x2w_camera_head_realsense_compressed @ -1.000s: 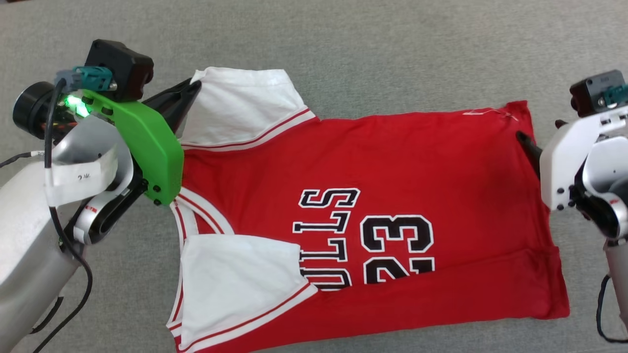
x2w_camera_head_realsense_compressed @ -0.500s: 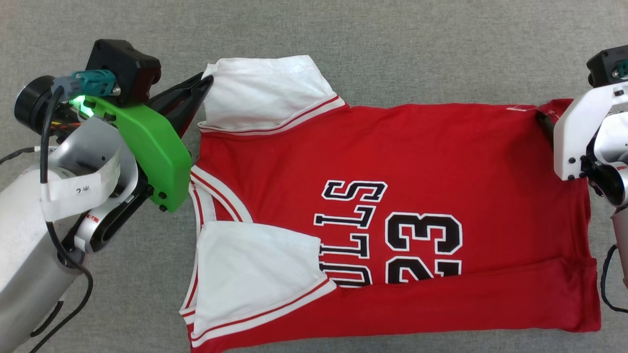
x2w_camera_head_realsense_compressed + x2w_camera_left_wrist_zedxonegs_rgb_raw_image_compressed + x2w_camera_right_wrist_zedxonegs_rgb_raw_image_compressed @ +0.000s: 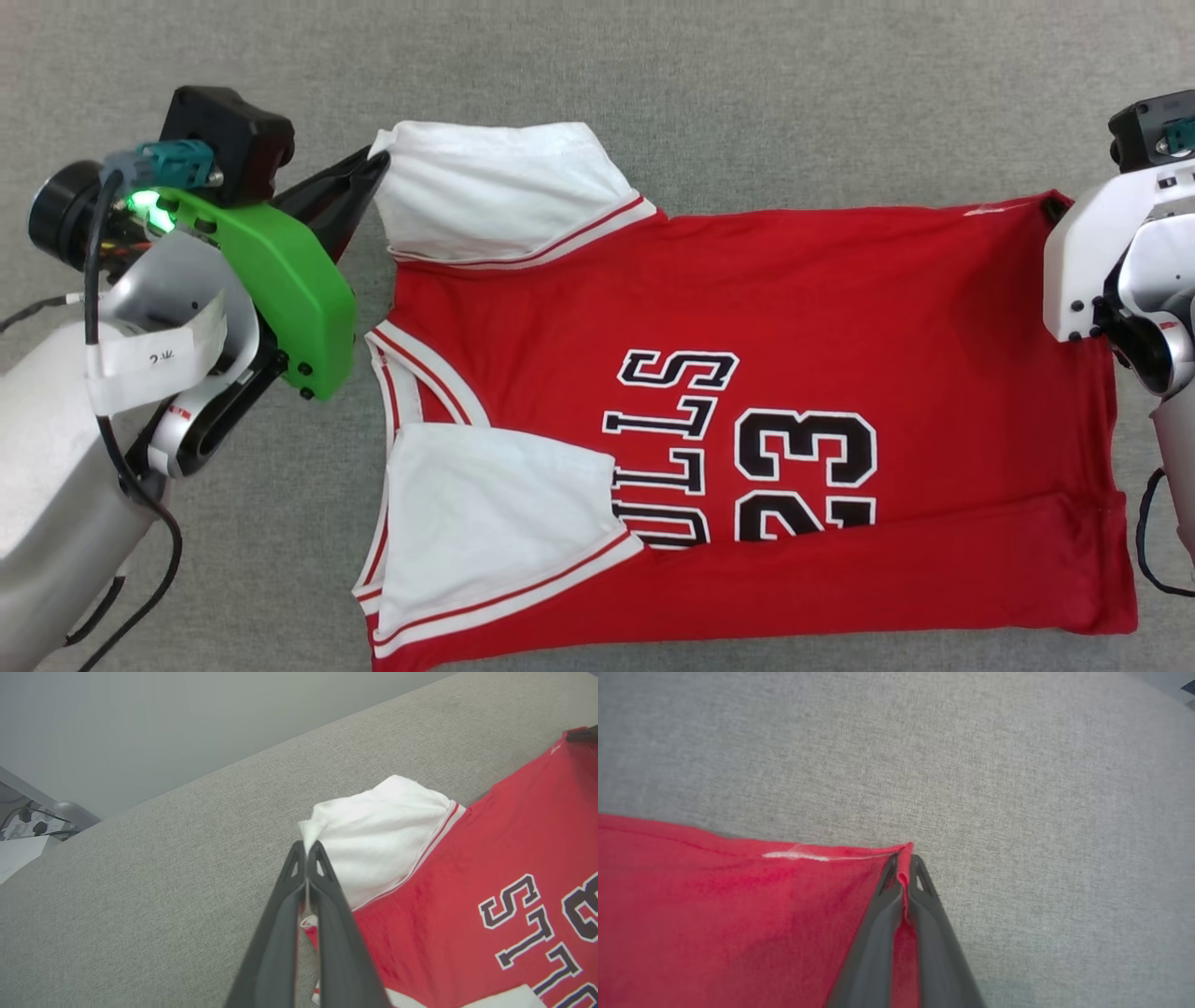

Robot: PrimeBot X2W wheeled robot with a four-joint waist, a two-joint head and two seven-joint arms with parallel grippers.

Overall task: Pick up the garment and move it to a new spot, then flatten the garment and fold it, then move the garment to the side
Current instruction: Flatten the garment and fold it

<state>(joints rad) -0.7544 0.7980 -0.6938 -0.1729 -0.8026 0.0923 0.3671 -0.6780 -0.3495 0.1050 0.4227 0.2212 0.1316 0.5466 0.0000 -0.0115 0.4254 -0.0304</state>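
Garment lies flat — left claw pinches white sleeve, right claw clamps red hem corner

Open grey surface beyond the far edge of the shirt: free lane. Left gripper and its green housing block the collar side. Right gripper and its white housing block the hem's far corner. Bare strip beside the near sleeve.
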